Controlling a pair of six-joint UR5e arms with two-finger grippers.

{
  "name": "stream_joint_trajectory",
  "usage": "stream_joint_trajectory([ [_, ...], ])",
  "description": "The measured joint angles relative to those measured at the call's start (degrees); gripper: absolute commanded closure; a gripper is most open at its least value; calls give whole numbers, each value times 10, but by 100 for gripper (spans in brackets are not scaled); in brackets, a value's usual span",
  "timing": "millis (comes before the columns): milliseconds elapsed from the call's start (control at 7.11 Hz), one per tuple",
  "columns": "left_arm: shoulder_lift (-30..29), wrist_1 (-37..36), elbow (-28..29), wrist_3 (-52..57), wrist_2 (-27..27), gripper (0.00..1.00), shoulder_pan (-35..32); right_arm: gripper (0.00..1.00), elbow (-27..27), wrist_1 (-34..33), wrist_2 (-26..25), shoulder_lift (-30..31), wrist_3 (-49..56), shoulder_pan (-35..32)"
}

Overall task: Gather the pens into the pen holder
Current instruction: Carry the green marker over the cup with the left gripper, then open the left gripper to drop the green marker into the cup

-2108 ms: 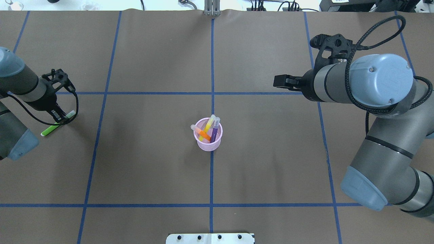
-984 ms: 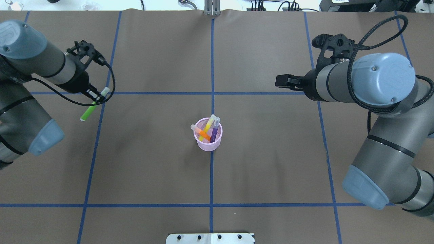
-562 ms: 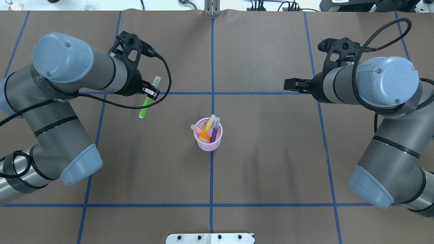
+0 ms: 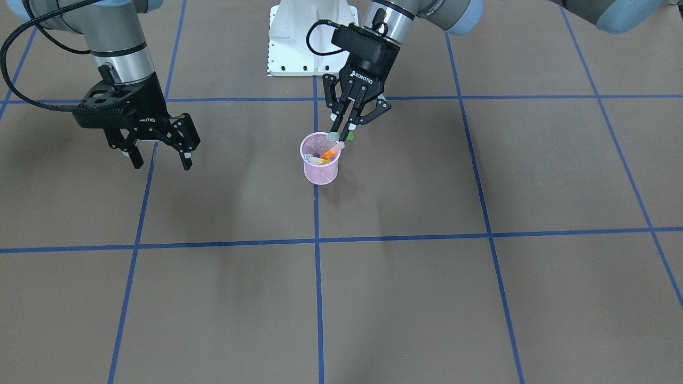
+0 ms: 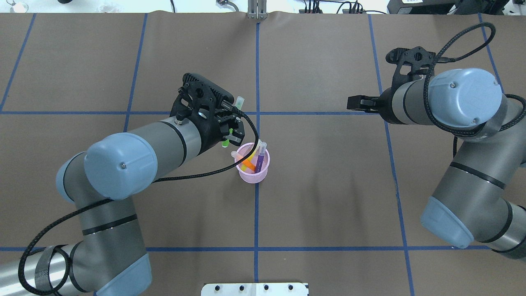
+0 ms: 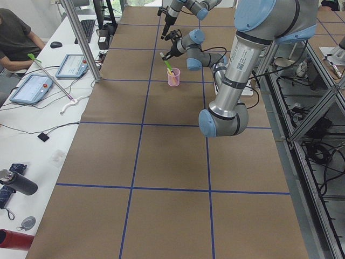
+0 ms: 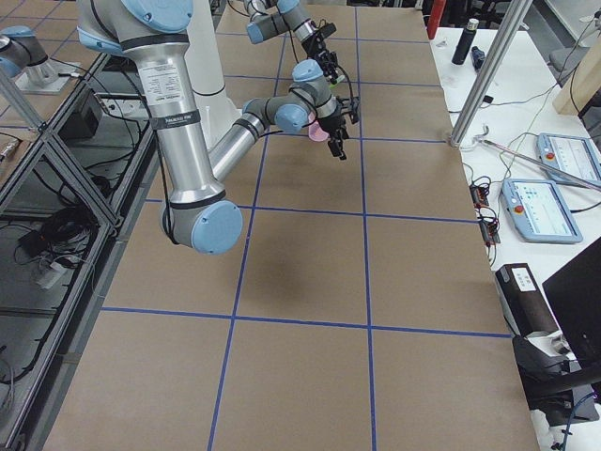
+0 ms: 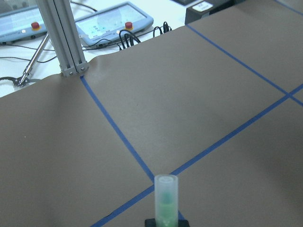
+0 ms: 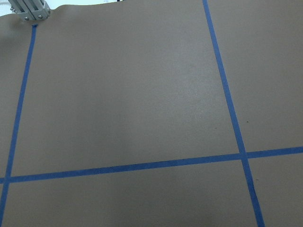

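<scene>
The pink mesh pen holder (image 5: 253, 176) stands at the table's middle and also shows in the front view (image 4: 320, 170). An orange pen (image 5: 246, 164), a purple pen (image 5: 261, 158) and a yellow one (image 5: 252, 151) lean inside it. My left gripper (image 5: 232, 133) is shut on the bright green pen (image 5: 225, 142), held steeply tilted just above the holder's left rim. Its pale cap shows in the left wrist view (image 8: 166, 189). In the front view the left gripper (image 4: 344, 130) hangs over the holder's rim. My right gripper (image 4: 160, 160) is open and empty, well off to the right.
Brown paper with blue tape lines (image 5: 257, 74) covers the table. A white base plate (image 5: 254, 289) sits at the near edge. Off the far edge stand a metal post (image 8: 66, 42) and teach pendants (image 8: 113, 21).
My left arm has swung from the table's far left to the middle, carrying the green pen up to the holder. The right arm has barely shifted.
</scene>
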State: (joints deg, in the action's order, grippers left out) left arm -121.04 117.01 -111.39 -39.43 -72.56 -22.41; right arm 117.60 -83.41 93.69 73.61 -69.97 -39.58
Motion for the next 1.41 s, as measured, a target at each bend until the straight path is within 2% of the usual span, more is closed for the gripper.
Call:
stream_joint_trajectory([
  [281, -3, 6, 10, -5, 73, 100, 58, 1, -1, 0, 0, 0, 0, -1],
  [843, -30, 50, 74, -2, 105, 100, 77, 1, -5, 1, -1, 1, 0, -1],
  [984, -36, 54, 84, -1, 107, 93, 77, 1, -6, 1, -1, 1, 0, -1],
  [1124, -38, 58, 92, -1, 107, 51, 76, 1, -7, 1, -1, 1, 0, -1],
  [1406, -39, 65, 104, 0, 108, 21, 76, 1, -7, 1, -1, 0, 7, -2],
])
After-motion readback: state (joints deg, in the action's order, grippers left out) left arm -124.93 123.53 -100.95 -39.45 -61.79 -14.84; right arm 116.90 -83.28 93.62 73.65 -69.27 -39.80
